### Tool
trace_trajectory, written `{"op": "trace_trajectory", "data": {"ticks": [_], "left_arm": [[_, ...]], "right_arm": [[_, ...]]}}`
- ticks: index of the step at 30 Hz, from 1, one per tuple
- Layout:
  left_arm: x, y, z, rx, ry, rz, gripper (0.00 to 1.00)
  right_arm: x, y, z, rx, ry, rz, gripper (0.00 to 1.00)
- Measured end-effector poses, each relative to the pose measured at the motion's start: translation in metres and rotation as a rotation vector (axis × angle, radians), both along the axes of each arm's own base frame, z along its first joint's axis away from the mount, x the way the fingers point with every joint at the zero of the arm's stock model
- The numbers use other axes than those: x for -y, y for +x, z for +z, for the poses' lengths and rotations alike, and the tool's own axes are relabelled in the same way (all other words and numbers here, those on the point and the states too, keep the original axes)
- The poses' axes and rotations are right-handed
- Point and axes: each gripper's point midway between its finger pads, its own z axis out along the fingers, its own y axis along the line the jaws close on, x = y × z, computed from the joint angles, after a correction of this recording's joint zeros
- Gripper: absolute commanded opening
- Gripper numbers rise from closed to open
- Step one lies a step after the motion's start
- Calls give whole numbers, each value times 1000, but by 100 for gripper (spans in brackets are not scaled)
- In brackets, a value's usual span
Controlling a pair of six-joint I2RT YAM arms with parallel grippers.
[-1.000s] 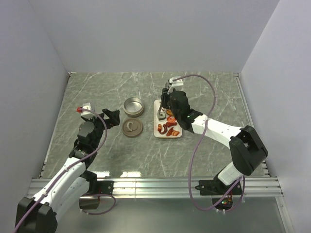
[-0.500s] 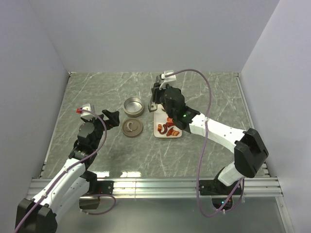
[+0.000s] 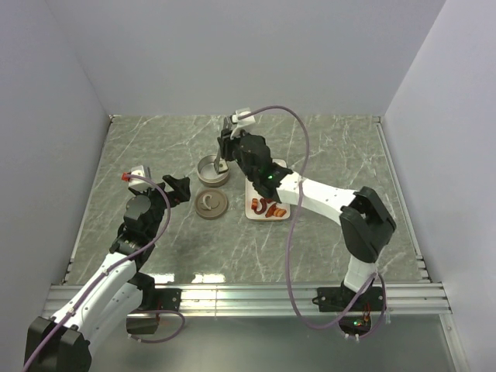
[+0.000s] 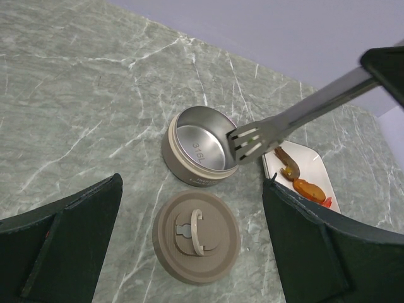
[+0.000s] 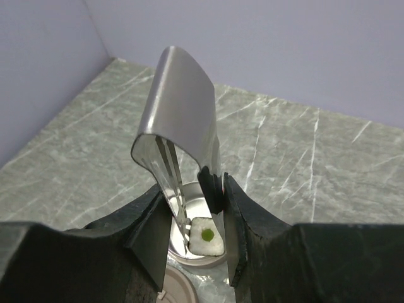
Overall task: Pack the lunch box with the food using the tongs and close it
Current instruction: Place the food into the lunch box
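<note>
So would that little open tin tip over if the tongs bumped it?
Probably not: the lunch box is low and wide, sitting flat on the table. Its walls look thin, so it is likely light, and on that smooth marbled top a nudge from the tongs would more likely slide it than tip it.

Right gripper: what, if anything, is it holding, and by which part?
The tongs, clamped across both arms near their joined end; a white cube sits between their tips.
</note>
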Motion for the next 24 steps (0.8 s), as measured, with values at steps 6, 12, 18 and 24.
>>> {"op": "trace_trajectory", "data": {"ticks": [6,12,18,24], "left_arm": [[0,0,-1,-2,0,0,99],[1,0,0,-2,-14,1,99],[1,0,1,-1,-18,1,99],[0,-2,0,-5,-17,2,99]], "right_arm": [[-20,11,-14,-9,-7,29,32],[-29,16,-9,3,6,44,37],[-36,22,-2,20,20,44,50],[-39,24,-11,9,6,46,54]]}}
